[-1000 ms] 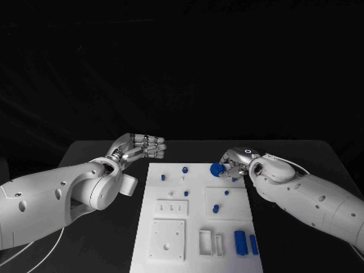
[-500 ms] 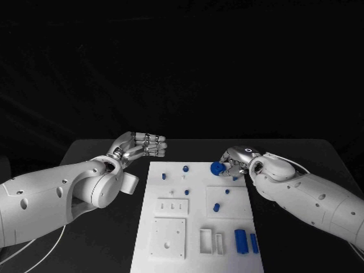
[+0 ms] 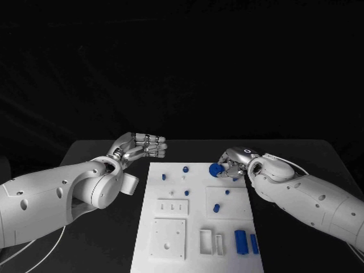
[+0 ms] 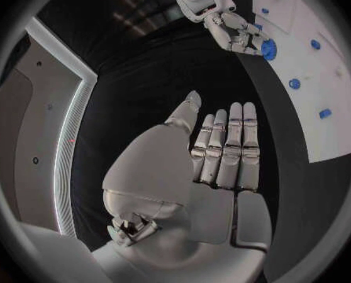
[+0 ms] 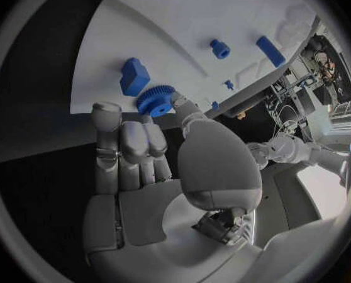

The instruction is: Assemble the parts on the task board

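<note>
Black table | right hand pinches blue gear, partly hidden | left hand flat, empty.

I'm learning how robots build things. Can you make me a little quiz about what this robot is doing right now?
1. True or false: the left robot hand is holding a blue part.
2. Which robot hand holds the blue gear? A) left B) right C) neither
3. Fill in: the two long blue bars lie on the white ____.

Key
1. False. It holds nothing and sits off the board, over the black table.
2. B. The right robot hand pinches the gear at the board's far right corner.
3. board.
</note>
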{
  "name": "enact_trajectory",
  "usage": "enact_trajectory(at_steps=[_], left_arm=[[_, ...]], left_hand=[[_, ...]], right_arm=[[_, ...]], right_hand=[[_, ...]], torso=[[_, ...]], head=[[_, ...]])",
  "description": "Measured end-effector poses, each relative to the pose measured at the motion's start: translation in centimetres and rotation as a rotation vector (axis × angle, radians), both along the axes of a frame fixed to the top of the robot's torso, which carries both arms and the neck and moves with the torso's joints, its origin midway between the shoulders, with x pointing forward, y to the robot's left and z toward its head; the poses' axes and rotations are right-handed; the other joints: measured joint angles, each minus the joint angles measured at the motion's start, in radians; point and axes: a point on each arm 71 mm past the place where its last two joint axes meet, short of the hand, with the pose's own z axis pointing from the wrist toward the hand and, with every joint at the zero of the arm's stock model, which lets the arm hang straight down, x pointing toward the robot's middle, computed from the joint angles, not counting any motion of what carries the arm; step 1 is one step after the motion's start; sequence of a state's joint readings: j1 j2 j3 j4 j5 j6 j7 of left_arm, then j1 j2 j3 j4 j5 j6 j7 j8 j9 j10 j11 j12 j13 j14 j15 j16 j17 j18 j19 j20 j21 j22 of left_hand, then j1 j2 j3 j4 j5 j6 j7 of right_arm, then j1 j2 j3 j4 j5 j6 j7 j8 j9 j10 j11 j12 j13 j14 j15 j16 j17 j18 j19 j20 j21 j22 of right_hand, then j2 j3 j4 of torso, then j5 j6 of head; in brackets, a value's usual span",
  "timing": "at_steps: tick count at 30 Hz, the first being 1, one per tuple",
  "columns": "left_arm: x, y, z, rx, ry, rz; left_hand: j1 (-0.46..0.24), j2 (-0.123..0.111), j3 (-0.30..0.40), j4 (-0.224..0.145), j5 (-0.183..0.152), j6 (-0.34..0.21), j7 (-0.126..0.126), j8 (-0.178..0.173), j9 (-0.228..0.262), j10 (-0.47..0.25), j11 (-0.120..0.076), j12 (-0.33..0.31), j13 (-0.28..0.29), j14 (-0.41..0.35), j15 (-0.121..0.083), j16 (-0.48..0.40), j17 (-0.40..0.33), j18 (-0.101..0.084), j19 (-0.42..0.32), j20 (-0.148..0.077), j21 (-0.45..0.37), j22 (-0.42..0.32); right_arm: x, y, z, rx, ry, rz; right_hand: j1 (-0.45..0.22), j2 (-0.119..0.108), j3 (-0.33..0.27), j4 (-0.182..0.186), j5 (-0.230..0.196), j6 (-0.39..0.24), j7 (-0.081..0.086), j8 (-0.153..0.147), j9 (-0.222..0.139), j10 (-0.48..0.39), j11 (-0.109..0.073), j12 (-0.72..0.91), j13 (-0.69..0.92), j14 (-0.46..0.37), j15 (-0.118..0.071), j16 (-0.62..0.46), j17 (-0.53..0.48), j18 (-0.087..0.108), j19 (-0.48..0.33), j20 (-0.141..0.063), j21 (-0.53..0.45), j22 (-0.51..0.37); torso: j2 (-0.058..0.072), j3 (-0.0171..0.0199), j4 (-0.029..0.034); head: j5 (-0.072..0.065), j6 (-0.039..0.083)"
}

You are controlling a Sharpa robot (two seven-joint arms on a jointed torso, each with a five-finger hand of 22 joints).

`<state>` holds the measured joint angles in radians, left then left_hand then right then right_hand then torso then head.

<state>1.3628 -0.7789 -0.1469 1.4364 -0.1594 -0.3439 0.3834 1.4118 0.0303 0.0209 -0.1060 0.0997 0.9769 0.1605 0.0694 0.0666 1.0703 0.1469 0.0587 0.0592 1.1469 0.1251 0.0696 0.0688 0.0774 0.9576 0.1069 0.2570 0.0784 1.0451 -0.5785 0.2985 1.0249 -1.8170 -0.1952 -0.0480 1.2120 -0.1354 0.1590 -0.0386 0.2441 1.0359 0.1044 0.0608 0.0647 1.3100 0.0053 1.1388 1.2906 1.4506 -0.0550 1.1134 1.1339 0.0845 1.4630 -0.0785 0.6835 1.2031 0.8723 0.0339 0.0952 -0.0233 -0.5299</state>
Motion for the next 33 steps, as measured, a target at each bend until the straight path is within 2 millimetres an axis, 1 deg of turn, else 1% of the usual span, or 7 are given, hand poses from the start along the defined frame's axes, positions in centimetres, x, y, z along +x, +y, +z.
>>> enact_trajectory(at_steps=[13,17,24,27,29,31,33], left_arm=[[0.01,-0.01,-0.01,0.000,0.001,-0.001],[0.01,-0.02,-0.01,0.001,0.001,-0.001],[0.00,-0.03,-0.02,0.001,0.002,-0.002],[0.00,-0.02,-0.02,0.001,0.003,-0.002],[0.00,-0.02,-0.02,0.001,0.003,-0.002],[0.00,-0.02,-0.03,0.001,0.003,-0.003],[0.00,-0.02,-0.03,0.001,0.004,-0.003]], left_hand=[[0.000,0.000,0.000,0.000,0.000,0.000,0.000,0.000,0.000,0.000,0.000,0.000,0.000,0.000,0.000,0.000,0.000,0.000,0.000,0.000,0.000,0.000],[0.000,0.000,0.000,0.000,0.000,0.000,0.000,0.000,0.000,0.000,0.000,0.000,0.000,0.000,0.000,0.000,0.000,0.000,0.000,0.000,0.000,0.000],[0.000,0.000,0.000,0.000,0.000,0.000,0.000,0.000,0.000,0.000,0.000,0.000,0.000,0.000,0.000,0.000,0.000,0.000,0.000,0.000,0.000,0.000],[0.000,0.000,0.000,0.000,0.000,-0.003,0.003,0.000,0.000,0.000,0.000,0.000,0.000,0.000,0.000,0.000,0.000,0.000,0.000,0.000,0.000,0.000],[0.000,0.000,0.000,0.000,0.000,-0.004,0.004,0.000,0.000,0.000,0.000,0.000,0.000,0.000,0.000,0.000,0.000,0.000,0.000,0.000,0.000,0.000],[0.000,0.000,0.000,0.000,0.000,-0.004,0.004,0.000,0.000,0.000,0.000,0.000,0.000,0.000,0.000,0.000,0.000,0.000,0.000,0.000,0.000,0.000],[0.000,0.000,0.000,0.000,0.000,-0.004,0.004,0.000,0.000,0.000,0.000,0.000,0.000,0.000,0.000,0.000,0.000,0.000,0.000,0.000,0.000,0.000]], right_arm=[[0.02,0.51,0.13,0.017,0.000,-0.009],[0.03,0.61,0.12,0.017,0.001,-0.013],[0.06,0.68,0.10,0.008,-0.001,-0.018],[0.07,0.73,0.09,0.002,-0.004,-0.018],[0.07,0.80,0.09,-0.002,-0.006,-0.018],[0.08,0.88,0.09,-0.007,-0.008,-0.017],[0.09,0.94,0.08,-0.012,-0.010,-0.017]], right_hand=[[-0.006,0.006,-0.003,0.008,0.004,0.000,0.000,0.000,0.000,0.000,0.000,0.000,0.000,0.000,0.000,0.003,0.002,0.000,0.000,0.000,0.004,0.022],[-0.006,0.006,-0.002,0.008,-0.006,0.000,0.000,0.000,0.000,0.000,0.000,0.000,0.000,0.000,0.000,0.003,0.002,0.000,0.000,0.000,0.004,0.028],[-0.004,0.009,0.038,-0.021,-0.050,0.000,0.000,0.000,0.000,0.000,0.000,0.001,0.001,0.000,0.000,0.007,0.005,0.000,0.000,0.000,0.004,0.041],[-0.004,0.009,0.050,-0.032,-0.060,0.009,-0.001,0.000,0.000,0.000,0.000,0.003,0.002,0.000,0.000,0.007,0.005,0.000,0.000,0.000,0.004,0.047],[-0.004,0.009,0.066,-0.038,-0.070,0.014,0.001,0.000,0.000,0.000,0.000,0.003,0.002,0.000,0.000,0.007,0.005,0.000,0.000,0.000,0.004,0.052],[0.002,0.015,0.079,-0.048,-0.082,0.018,-0.004,0.000,0.000,0.000,0.000,0.003,0.003,0.000,0.000,0.007,0.005,0.000,0.000,0.000,0.004,0.056],[0.005,0.017,0.105,-0.055,-0.096,0.022,-0.003,0.000,0.000,0.000,0.000,0.005,0.004,0.000,0.000,0.007,0.006,0.000,0.000,0.000,0.004,0.060]], torso=[[0.001,0.0003,0.0003],[0.001,0.0003,0.0005],[0.001,0.0005,0.0003],[0.001,0.0006,0.0001],[0.001,0.0008,0.0002],[0.001,0.0009,0.0003],[0.001,0.0010,0.0005]], head=[[-0.001,0.000],[-0.001,0.000],[-0.001,0.000],[-0.001,-0.001],[-0.002,-0.001],[-0.002,-0.001],[-0.002,-0.001]])
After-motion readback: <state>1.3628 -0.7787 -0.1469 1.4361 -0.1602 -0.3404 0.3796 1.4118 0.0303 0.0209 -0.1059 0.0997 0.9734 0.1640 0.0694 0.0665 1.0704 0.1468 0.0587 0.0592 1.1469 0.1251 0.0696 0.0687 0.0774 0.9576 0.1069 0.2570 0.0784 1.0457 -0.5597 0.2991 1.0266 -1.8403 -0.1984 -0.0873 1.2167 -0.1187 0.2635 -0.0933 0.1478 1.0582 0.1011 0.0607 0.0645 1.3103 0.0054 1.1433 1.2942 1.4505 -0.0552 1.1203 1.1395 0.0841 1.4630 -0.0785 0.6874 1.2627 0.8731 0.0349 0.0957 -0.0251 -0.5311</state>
